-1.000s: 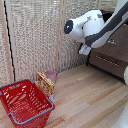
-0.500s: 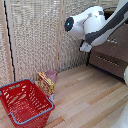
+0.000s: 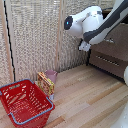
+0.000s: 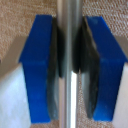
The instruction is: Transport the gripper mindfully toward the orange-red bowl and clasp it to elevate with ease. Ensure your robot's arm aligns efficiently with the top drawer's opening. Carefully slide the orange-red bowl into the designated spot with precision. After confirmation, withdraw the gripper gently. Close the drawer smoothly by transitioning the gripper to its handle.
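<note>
From where I stand, the robot's arm (image 3: 95,24) reaches in from the 1 o'clock corner of the exterior view, its glossy white joints bunched up against the dark-brown cabinet at 3 o'clock. The gripper (image 3: 84,46) sits right at the cabinet's near edge, at the level of the top drawer (image 3: 114,44), though from this side the hand itself is mostly hidden behind the wrist. The wrist view settles it: the 2 blue-tipped fingers (image 4: 41,70) are pressed in on the handle (image 4: 68,60), a slim silver bar running straight through the middle of the frame, with the dark pads touching it on both sides and no gap showing. So the tool is clamped on the bar. A lower drawer front (image 3: 107,62) with its own thin bar shows beneath, toward 4 o'clock. The orange-red bowl cannot be seen in either view; I cannot tell where it lies. Down on the pale wooden floor (image 3: 90,100), the big red lattice basket (image 3: 22,102) sits at 8 o'clock, well apart from the arm. Just beside its far corner stands a small yellow-orange box (image 3: 45,83), upright and tilted slightly, and touching behind it is a small pink cup (image 3: 51,76). A woven beige screen (image 3: 35,40) fills the wall from 9 to 12 o'clock.
</note>
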Controlling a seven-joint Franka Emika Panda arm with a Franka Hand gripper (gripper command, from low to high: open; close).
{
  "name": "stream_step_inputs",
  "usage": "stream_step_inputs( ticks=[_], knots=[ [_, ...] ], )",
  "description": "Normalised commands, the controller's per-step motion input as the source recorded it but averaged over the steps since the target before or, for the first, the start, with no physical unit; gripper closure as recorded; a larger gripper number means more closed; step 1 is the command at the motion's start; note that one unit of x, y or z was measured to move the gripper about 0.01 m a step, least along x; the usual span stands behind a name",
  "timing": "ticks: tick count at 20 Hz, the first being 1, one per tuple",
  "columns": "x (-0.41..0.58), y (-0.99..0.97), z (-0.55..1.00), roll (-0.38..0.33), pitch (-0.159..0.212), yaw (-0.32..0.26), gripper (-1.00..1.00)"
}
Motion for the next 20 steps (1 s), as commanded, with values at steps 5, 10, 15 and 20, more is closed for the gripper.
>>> stream_step_inputs(
  ticks=[5,10,15,20],
  knots=[
    [0.525,-0.6,0.79,0.11,0.001,0.0,1.0],
    [0.403,-0.61,0.8,0.098,0.023,-0.036,1.0],
    [0.383,-0.67,0.7,0.114,0.033,-0.048,1.0],
    [0.371,-0.73,0.66,0.129,0.026,-0.022,1.0]
  ],
)
